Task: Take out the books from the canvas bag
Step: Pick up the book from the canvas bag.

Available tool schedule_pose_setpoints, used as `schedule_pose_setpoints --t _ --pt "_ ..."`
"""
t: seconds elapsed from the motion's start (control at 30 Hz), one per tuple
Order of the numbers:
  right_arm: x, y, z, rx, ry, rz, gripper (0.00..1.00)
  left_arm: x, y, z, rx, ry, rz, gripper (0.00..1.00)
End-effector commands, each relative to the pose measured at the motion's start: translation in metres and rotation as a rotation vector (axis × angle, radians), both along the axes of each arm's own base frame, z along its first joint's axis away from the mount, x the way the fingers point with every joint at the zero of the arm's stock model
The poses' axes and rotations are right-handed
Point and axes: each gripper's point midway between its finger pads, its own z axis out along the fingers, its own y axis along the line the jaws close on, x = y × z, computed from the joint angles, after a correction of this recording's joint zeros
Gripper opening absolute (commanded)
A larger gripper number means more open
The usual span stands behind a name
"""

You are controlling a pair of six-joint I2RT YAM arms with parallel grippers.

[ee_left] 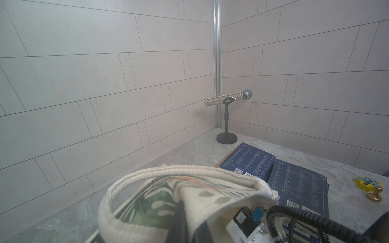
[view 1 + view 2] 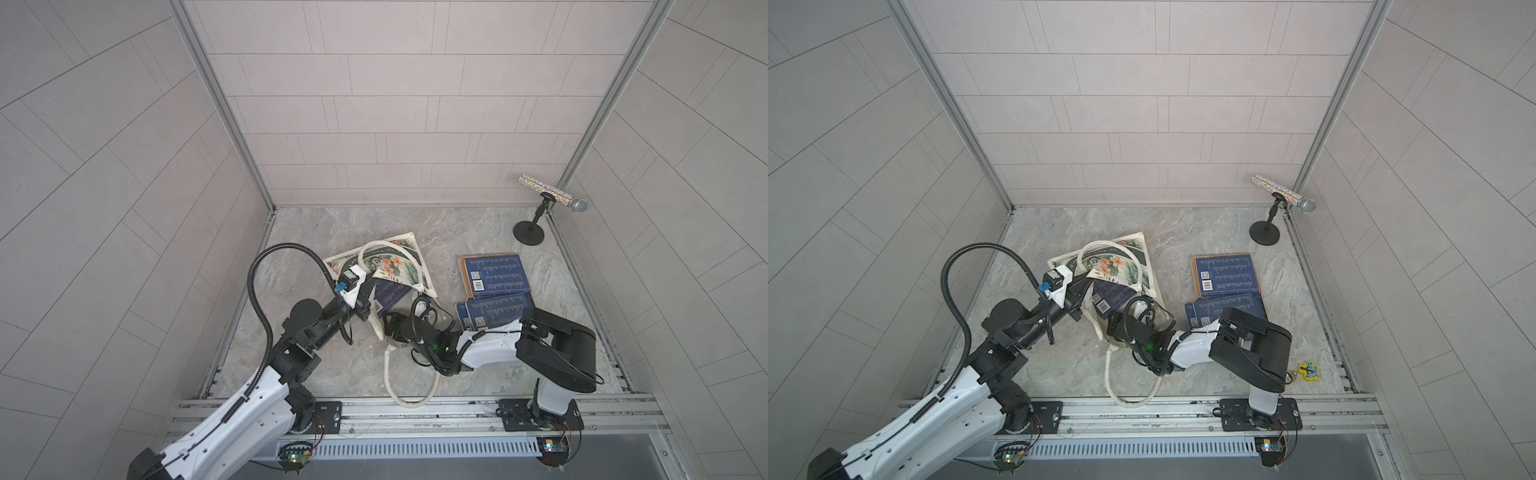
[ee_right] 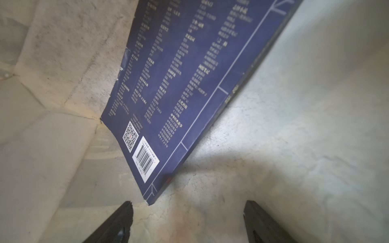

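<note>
The cream canvas bag point(image 2: 395, 266) point(image 2: 1121, 266) with its leafy print lies left of centre on the table, its mouth toward the front. My left gripper point(image 2: 369, 298) point(image 1: 189, 223) is shut on the bag's upper rim and holds it lifted. One navy book point(image 2: 390, 297) point(image 3: 179, 84) still lies inside. My right gripper point(image 3: 188, 205) reaches into the mouth and stands open, the book's near corner just ahead of its fingers. In both top views its tips are hidden by the canvas. At least three navy books point(image 2: 492, 274) point(image 2: 494, 311) point(image 1: 299, 189) lie outside, right of the bag.
A glittery microphone point(image 2: 552, 195) on a black stand occupies the back right corner. A small yellow toy point(image 2: 1309, 371) lies at the front right behind my right arm. One bag handle point(image 2: 411, 399) trails toward the front rail. Walls enclose three sides.
</note>
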Motion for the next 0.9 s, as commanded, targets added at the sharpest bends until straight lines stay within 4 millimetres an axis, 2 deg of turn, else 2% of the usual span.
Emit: schedule_pose_setpoints --t 0.0,0.1,0.27,0.43,0.57,0.7,0.87 --pt "0.005 -0.003 -0.004 0.083 -0.005 -0.054 0.85 -0.026 0.007 0.07 -0.162 -0.225 -0.056 0.0" --pt "0.016 -0.003 0.005 0.111 -0.064 -0.062 0.85 -0.032 0.009 0.075 -0.184 -0.249 -0.073 0.0" --pt "0.032 0.016 0.02 0.179 -0.111 0.005 0.84 -0.04 0.01 0.082 -0.202 -0.273 -0.097 0.0" --pt "0.047 0.013 0.025 0.195 -0.154 -0.009 0.83 -0.045 0.009 0.085 -0.221 -0.28 -0.12 0.0" --pt "0.051 0.022 0.046 0.197 -0.246 0.045 0.81 -0.046 0.009 0.086 -0.227 -0.28 -0.13 0.0" --pt "0.056 0.03 0.055 0.24 -0.281 0.088 0.8 -0.046 0.009 0.085 -0.222 -0.278 -0.129 0.0" --pt "0.072 0.02 0.053 0.278 -0.293 0.049 0.76 -0.044 0.008 0.083 -0.216 -0.268 -0.129 0.0"
